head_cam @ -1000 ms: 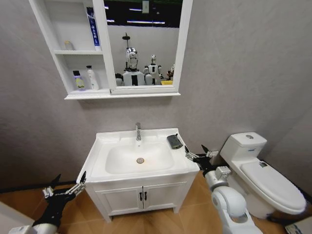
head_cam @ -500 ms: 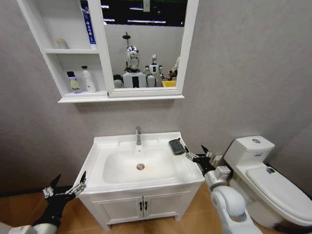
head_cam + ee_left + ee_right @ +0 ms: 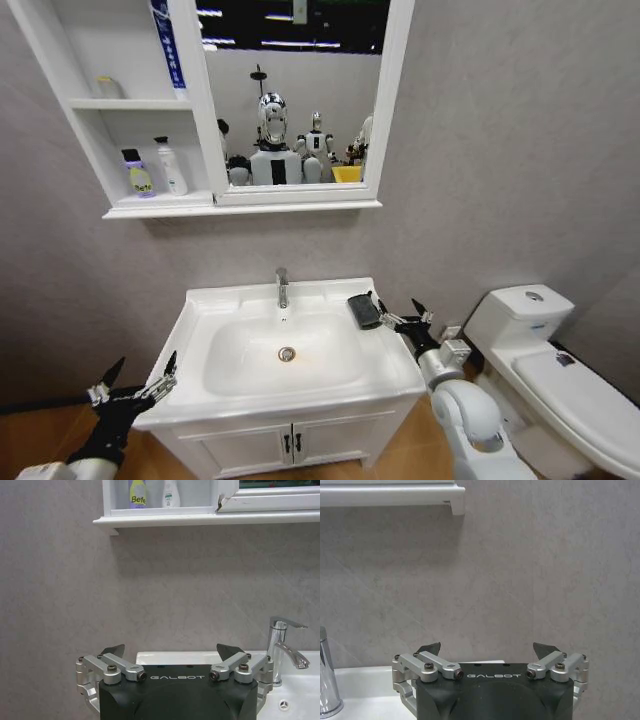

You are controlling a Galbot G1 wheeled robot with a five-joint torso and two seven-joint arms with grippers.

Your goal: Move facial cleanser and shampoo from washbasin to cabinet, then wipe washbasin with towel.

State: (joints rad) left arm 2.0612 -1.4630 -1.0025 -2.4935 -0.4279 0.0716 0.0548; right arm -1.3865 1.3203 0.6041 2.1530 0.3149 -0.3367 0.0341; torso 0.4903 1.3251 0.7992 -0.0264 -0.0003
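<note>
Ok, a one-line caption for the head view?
Both open grippers, left and right, flank the washbasin; towel on its rim.

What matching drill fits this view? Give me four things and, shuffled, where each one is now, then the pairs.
Things:
1. towel
2. two bottles
3. left tool
4. right tool

Places:
A. low, off the washbasin's front left corner, open
B. lower open shelf of the cabinet
C. washbasin top, right of the tap
D. just past the washbasin's right edge, beside the towel, open

Pairs: 1-C, 2-B, 3-A, 4-D
</note>
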